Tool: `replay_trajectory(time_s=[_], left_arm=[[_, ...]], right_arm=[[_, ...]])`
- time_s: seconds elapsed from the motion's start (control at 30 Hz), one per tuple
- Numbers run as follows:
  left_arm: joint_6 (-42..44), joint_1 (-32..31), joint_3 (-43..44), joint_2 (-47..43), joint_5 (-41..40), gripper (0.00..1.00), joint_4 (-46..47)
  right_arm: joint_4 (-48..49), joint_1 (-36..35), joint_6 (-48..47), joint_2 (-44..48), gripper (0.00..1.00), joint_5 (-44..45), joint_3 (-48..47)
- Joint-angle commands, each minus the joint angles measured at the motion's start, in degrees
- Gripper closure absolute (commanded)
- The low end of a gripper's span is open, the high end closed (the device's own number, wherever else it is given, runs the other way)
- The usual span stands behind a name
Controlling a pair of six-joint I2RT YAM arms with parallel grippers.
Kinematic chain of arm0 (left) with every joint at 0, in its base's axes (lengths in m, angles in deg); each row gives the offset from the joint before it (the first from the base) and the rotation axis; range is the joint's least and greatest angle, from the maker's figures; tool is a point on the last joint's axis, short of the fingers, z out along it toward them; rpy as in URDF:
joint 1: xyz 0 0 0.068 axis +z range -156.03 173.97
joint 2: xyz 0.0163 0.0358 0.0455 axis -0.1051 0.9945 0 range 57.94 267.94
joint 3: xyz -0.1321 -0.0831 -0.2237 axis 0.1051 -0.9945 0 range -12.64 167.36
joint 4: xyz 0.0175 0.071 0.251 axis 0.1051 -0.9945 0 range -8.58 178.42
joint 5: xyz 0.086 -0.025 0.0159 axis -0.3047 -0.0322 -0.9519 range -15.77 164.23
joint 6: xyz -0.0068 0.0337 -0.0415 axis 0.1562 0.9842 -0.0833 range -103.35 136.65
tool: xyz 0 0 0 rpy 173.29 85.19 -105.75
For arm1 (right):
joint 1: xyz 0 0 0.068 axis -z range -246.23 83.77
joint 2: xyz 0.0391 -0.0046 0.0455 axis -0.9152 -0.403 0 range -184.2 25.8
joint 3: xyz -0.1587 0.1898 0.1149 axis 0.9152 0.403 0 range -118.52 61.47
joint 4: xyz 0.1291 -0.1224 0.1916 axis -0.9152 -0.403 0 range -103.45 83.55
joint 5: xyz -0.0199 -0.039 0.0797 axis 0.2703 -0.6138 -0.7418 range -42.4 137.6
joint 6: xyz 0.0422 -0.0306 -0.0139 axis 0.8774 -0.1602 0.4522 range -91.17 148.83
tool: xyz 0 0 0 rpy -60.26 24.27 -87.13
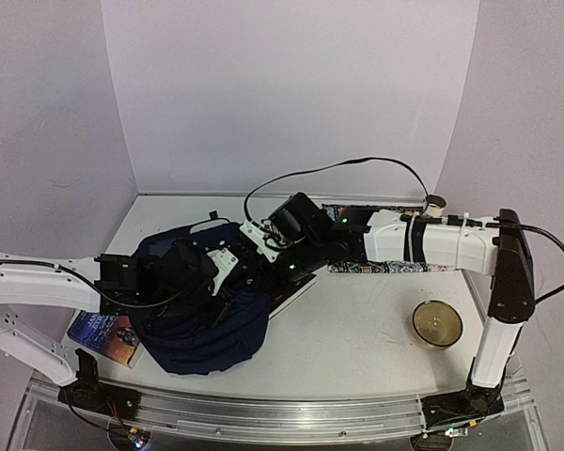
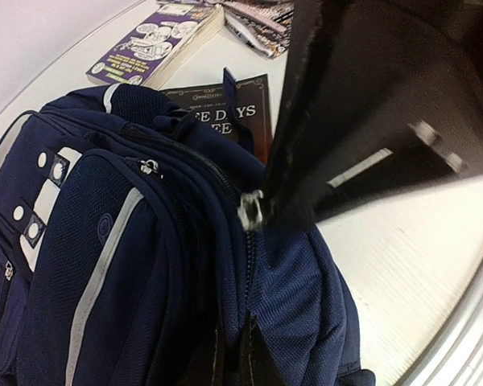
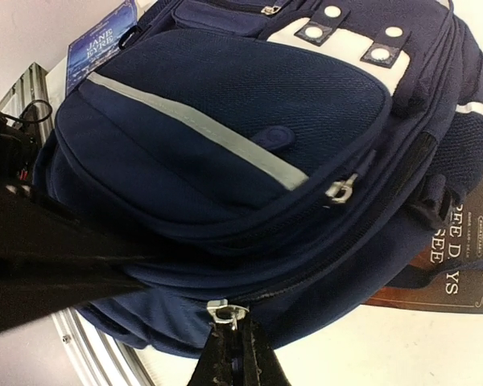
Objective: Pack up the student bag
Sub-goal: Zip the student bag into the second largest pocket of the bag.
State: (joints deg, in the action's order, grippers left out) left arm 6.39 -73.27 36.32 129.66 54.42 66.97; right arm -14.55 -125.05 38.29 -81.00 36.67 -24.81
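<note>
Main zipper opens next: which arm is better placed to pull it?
Right. The right gripper is shut on a zipper pull of the student bag; the left gripper only pinches its fabric by the seam, likely bracing.

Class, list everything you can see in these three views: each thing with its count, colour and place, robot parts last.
student bag: one, navy with white trim, left of table centre
Jane Eyre book: one, blue, partly under the bag's near-left edge
dark book: one, blackish, pale lettering, partly under the bag's right side
comic book: one, purple, beyond the dark book
patterned mat: one, multicoloured, under the right arm
round object: one, yellowish, near right
table: one, white
left end effector: black, shut on the bag's fabric
right end effector: black, shut on zip pull
</note>
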Motion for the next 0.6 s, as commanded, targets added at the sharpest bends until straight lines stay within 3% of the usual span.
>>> replay_trajectory(time_s=[0.0,0.3,0.57], left_arm=[[2.70,-0.08,-1.73,-10.43,3.21,1.00,-2.07],[8.82,-0.12,-0.94,-20.80,14.00,1.00,-6.05],[8.68,-0.24,0.70,-26.34,17.09,1.00,-6.19]], right_arm=[[-0.44,6.78,-3.03,5.57,1.00,2.69,2.43],[-0.87,15.49,-8.43,-5.14,1.00,-0.73,-4.84],[-3.96,18.18,-7.88,-14.00,1.00,0.64,-14.32]])
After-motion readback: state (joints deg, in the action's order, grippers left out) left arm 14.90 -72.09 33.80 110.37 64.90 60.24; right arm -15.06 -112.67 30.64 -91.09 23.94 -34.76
